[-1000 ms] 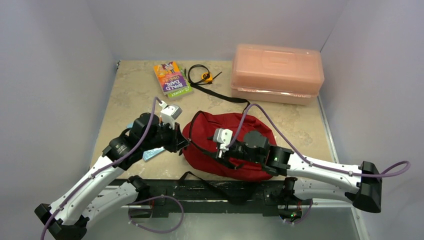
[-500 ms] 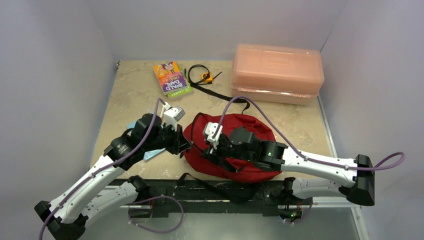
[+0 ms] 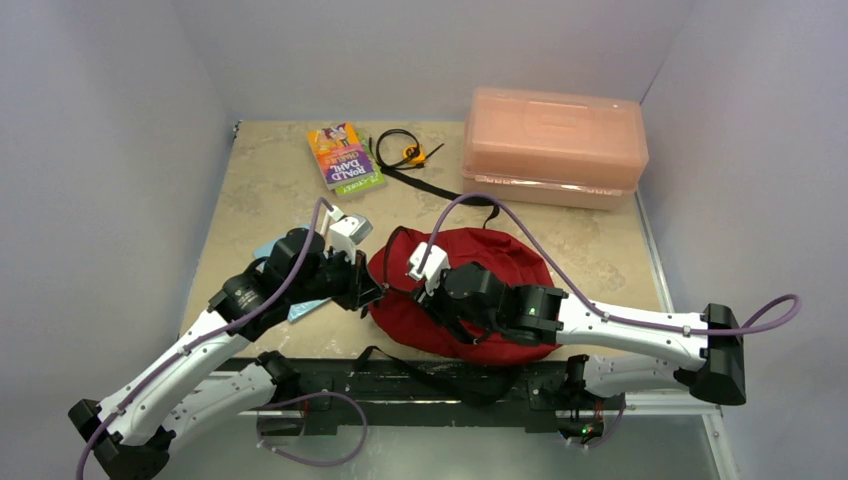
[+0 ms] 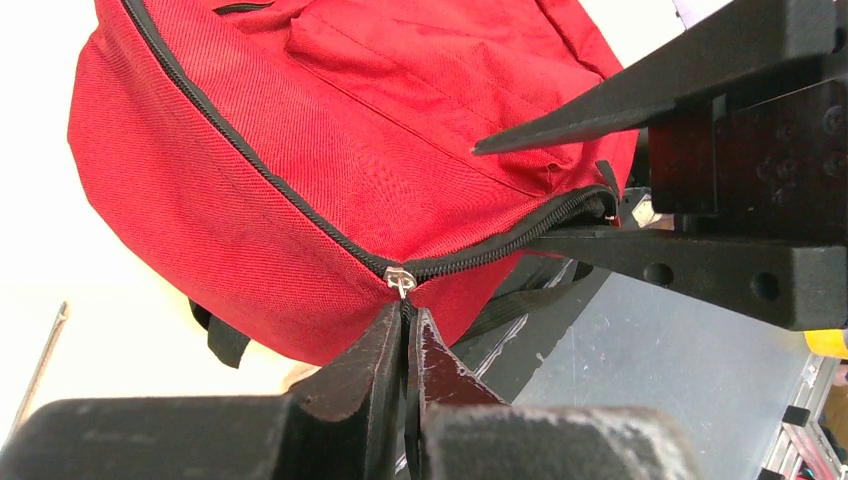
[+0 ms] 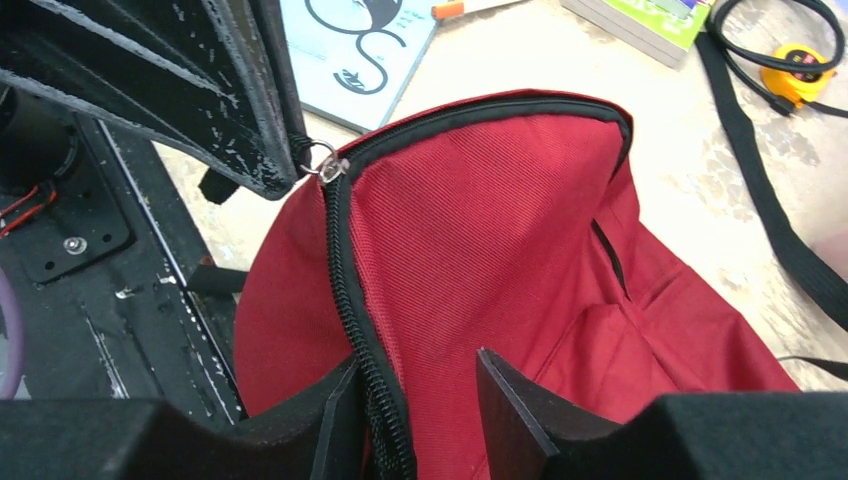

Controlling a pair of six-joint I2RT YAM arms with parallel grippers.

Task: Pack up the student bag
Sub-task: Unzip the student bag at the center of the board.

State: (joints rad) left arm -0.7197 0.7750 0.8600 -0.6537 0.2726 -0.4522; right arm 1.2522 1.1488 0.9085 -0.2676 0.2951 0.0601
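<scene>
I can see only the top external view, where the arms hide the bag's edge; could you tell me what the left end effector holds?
Observer: In the left wrist view the left end effector is shut on the metal zipper pull of the student bag.
Operator: Thank you. Has the right end effector gripped anything?
Observer: Not yet; the right wrist view shows it open, the black zipper track between its fingers.

White arm links (image 3: 190, 350), black joints (image 3: 240, 295), purple cables (image 3: 530, 225), scuffed black jaws
</scene>
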